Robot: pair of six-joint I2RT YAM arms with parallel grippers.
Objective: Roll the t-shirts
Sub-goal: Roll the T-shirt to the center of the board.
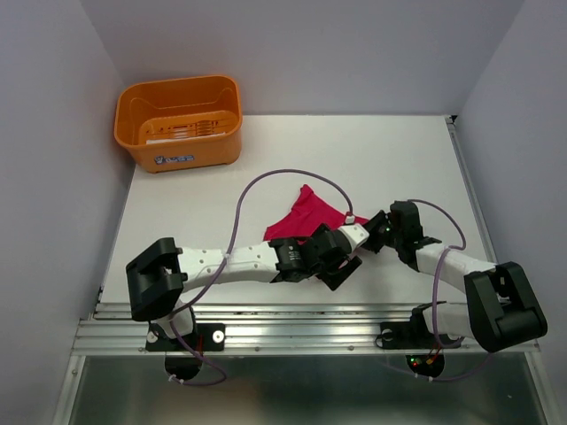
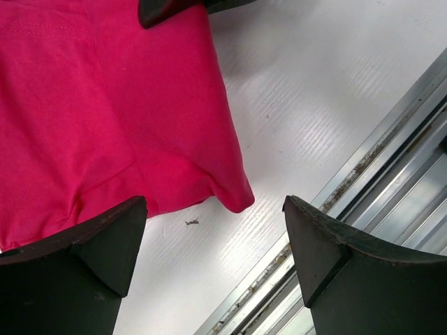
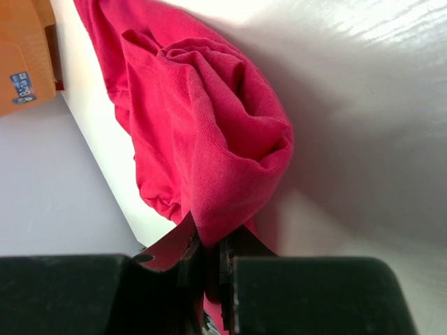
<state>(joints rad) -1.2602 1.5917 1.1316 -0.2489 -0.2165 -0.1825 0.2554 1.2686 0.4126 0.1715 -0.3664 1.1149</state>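
Observation:
The crimson-pink t-shirt [image 1: 306, 215] lies crumpled on the white table near its front middle. In the right wrist view the t-shirt [image 3: 202, 132] hangs in a bunched fold, and my right gripper [image 3: 213, 246] is shut on its lower edge. My right gripper [image 1: 353, 235] sits at the cloth's right corner. My left gripper [image 1: 339, 263] hovers just in front of the shirt. In the left wrist view the left gripper [image 2: 215, 206] is open with nothing between its fingers. A corner of the t-shirt [image 2: 105, 118] lies flat just beyond them.
An orange plastic basket [image 1: 190, 152] stands at the table's back left, and a part of the basket [image 3: 21, 63] shows in the right wrist view. The metal rail of the table's front edge [image 2: 391, 160] runs close to the left gripper. Grey walls close in both sides.

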